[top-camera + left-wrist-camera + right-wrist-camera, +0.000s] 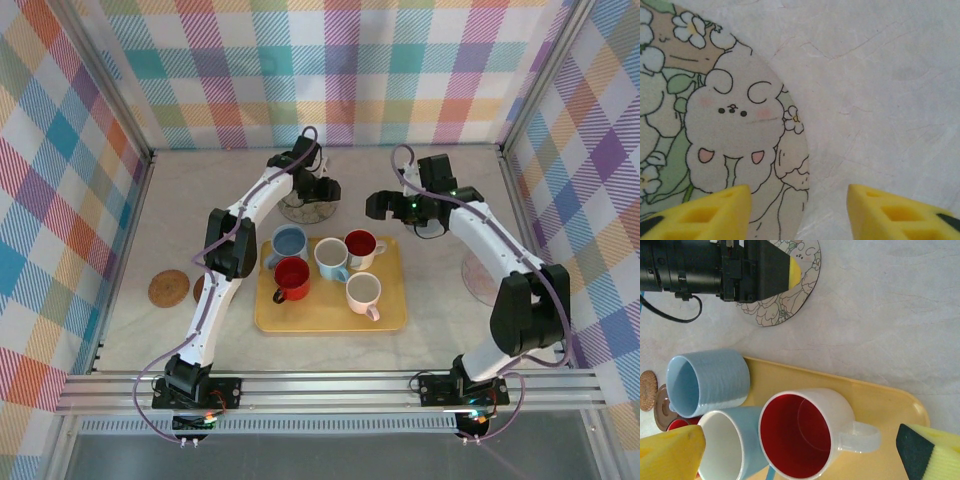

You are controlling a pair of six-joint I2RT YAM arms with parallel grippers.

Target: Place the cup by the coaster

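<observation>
Yellow tray (pixel 312 316); blue cup (pixel 289 243); floral-print coaster (pixel 730 135); pastel plaid walls (pixel 340 70).

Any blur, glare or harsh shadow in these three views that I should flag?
Top external: evenly lit and sharp, soft shadows on the yellow tray. Left wrist: the illustrated coaster is slightly soft, the left gripper's fingertips blurrier. Right wrist: the red-lined cup is clear, the right gripper's fingertips at the corners out of focus. No strong glare in any view.

Your left gripper (pixel 799 202) points down at a slant, jaws apart. Your right gripper (pixel 800 442) gapes wide, its arm (pixel 500 250) elbowed outward.
</observation>
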